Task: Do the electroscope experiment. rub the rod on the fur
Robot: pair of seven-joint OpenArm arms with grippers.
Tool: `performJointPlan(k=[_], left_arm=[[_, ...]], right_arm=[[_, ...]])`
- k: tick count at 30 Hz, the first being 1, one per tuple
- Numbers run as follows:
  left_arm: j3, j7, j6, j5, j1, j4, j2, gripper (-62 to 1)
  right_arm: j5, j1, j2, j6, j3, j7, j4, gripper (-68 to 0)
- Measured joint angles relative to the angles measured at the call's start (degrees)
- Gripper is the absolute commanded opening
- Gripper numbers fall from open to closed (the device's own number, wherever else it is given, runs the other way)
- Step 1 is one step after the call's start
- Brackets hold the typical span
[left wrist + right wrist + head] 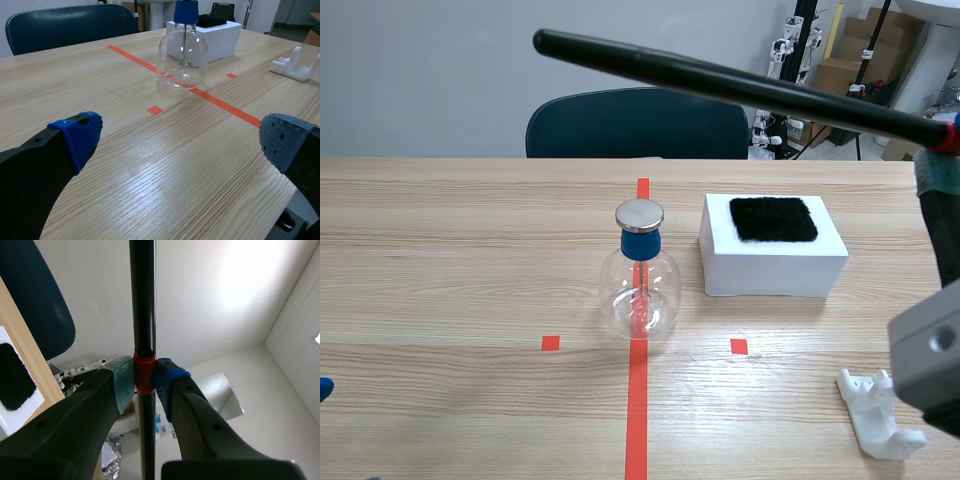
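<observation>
Slanting across the scene view, the black rod (720, 82) hangs well above the table (450, 260), its free end toward ten o'clock and its red band (948, 136) clamped in the right gripper (942, 150) at the three o'clock edge. Below it the electroscope flask (639, 290), clear glass with a blue stopper and a metal disc on top, stands on the orange-red centre line. At about two o'clock from the flask sits a white box (772, 265) with the black fur (773, 219) lying on its top; rod and fur are well apart. A white plastic stand (877, 412) lies at four o'clock from the flask, and a dark blue chair (635, 123) is behind the table. From the left wrist view, the left gripper (180, 140) is low over bare wood with its jaws spread wide and nothing between its blue pads (82, 135); the flask is ahead at twelve o'clock, the box and fur just behind it. From the right wrist view, the fingers (122, 385) pinch the rod at its red band, one grey-green pad and one blue, and the fur shows far below beside the gripper.
</observation>
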Motion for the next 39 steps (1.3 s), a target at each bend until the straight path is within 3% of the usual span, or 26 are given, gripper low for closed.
performJointPlan(k=[25, 29, 32, 36, 39], left_arm=[[0.0, 0.0, 0.0, 0.0, 0.0, 0.0, 0.0, 1.4], [0.0, 0.0, 0.0, 0.0, 0.0, 0.0, 0.0, 1.4], [0.0, 0.0, 0.0, 0.0, 0.0, 0.0, 0.0, 1.4], [0.0, 0.0, 0.0, 0.0, 0.0, 0.0, 0.0, 1.4], [0.0, 0.0, 0.0, 0.0, 0.0, 0.0, 0.0, 1.4]], right_arm=[[-1.3, 0.0, 0.1, 0.2, 0.0, 0.8, 0.0, -67.5], [-1.3, 0.1, 2.0, 0.2, 0.0, -0.2, 0.0, -67.6], [-1.2, 2.0, 3.9, 0.3, 0.0, -5.1, 0.0, -67.6], [-1.0, 10.0, 7.9, 1.0, 0.0, -14.9, -0.3, -67.6], [-1.1, 17.1, 13.3, 5.4, 0.0, -18.3, -2.2, -67.6]])
